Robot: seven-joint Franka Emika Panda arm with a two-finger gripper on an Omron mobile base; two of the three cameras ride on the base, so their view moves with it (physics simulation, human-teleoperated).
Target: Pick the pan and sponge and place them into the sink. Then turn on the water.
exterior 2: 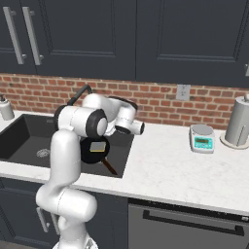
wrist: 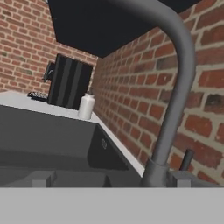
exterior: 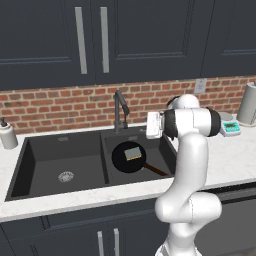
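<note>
The black pan (exterior: 123, 159) lies flat in the smaller right basin of the dark sink (exterior: 35, 156), its brown handle pointing to the front right. The yellow sponge (exterior: 133, 153) rests on the pan (exterior 2: 92, 151), green side partly up; the sponge (exterior 2: 98, 147) shows from the right too. My gripper (exterior: 148, 125) hovers above that basin, just right of the tall dark faucet (exterior: 120, 107). In the hand view the faucet (wrist: 177, 83) curves up close ahead, with a small lever (wrist: 188, 159) by its base. The gripper (wrist: 111, 181) is open, its tips wide apart, holding nothing.
A white soap dispenser (exterior: 7, 134) stands left of the sink on the pale counter (exterior: 230, 160). A kitchen scale (exterior 2: 202, 137) and a paper towel roll (exterior 2: 238, 121) sit at the back right. The brick wall and dark upper cabinets are close behind the faucet.
</note>
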